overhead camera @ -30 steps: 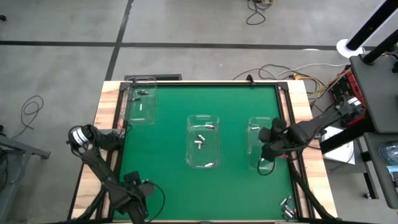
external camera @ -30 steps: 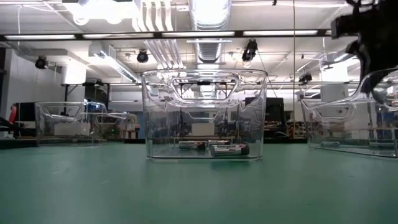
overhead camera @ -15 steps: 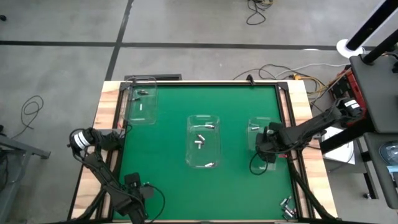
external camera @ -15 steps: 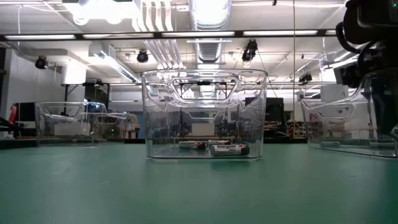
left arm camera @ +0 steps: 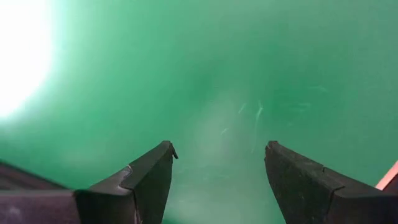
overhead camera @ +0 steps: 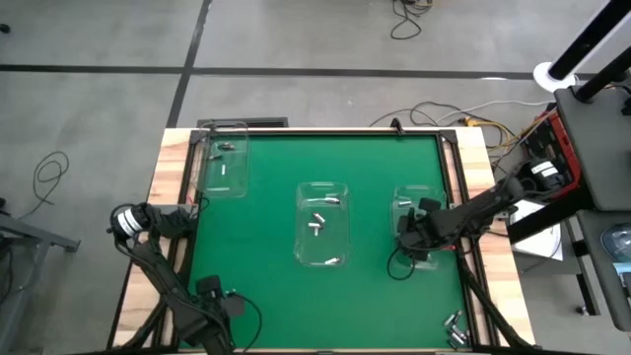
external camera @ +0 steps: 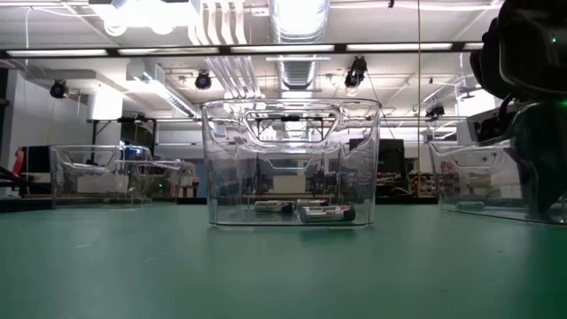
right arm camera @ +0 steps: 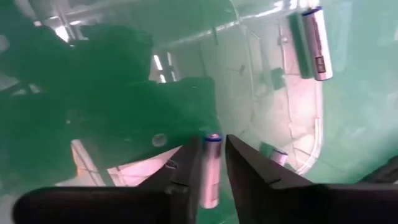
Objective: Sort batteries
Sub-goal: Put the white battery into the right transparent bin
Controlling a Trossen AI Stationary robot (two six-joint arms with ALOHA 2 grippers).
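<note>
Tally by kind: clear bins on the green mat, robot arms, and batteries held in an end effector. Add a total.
Clear bins: 3 (left bin, centre bin, right bin)
Robot arms: 2 (left arm, right arm)
Held batteries: 1 (battery in the right end effector)
Total: 6

A green-topped table point(overhead camera: 266, 247) carries three clear bins point(overhead camera: 322, 224), with loose batteries point(overhead camera: 454, 323) near one corner.
</note>
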